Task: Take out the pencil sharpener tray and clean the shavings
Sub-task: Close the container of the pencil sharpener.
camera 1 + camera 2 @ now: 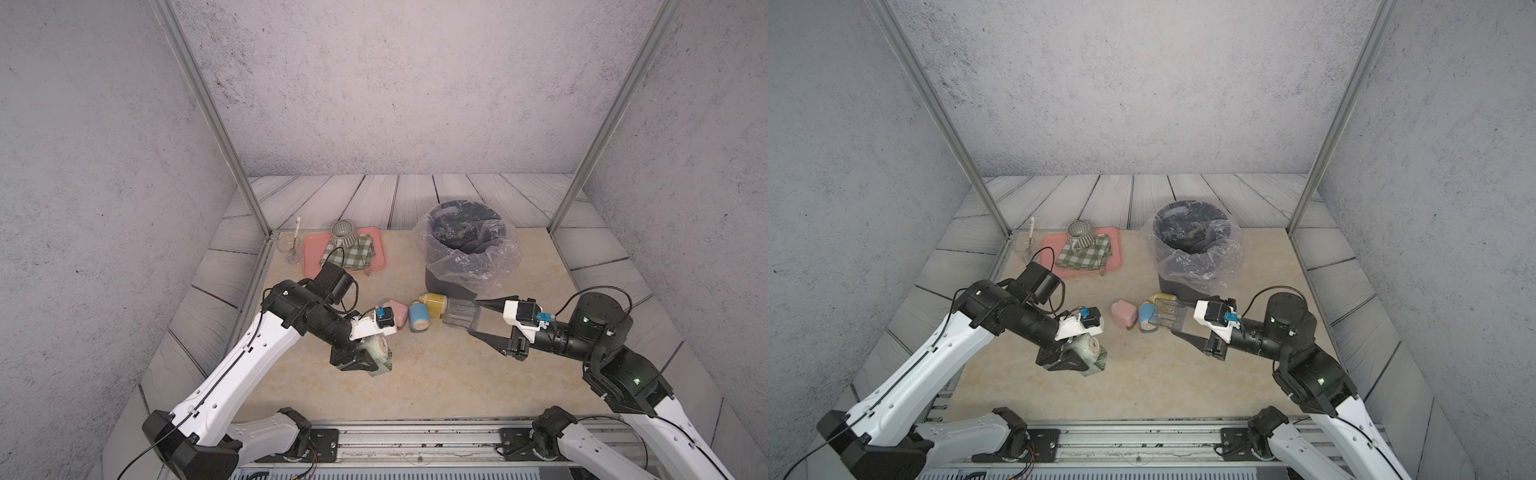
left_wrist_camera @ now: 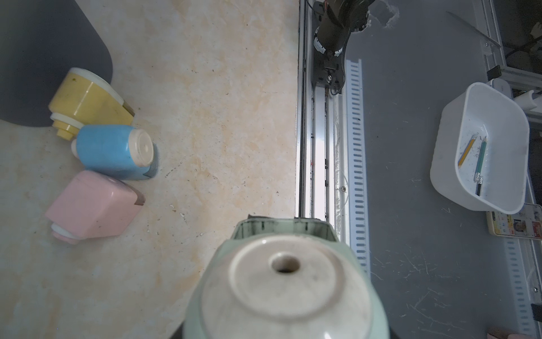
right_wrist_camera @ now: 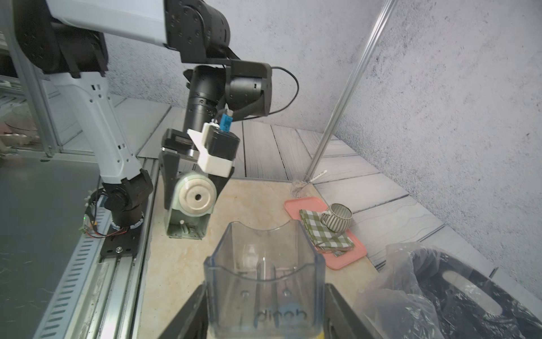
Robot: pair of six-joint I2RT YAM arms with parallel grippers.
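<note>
Currently, beside one bin [image 1: 465,249], three sharpeners [image 1: 418,316] are lying; left gripper [image 1: 370,361] is clasping one green sharpener [image 2: 284,287], right gripper [image 1: 473,316] one clear tray [image 3: 264,278].

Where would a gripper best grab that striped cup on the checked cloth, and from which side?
Likely the rim of the striped cup, from straight above. It stands upright on the checked cloth with its mouth open upward, so one finger fits inside and one outside the wall.
</note>
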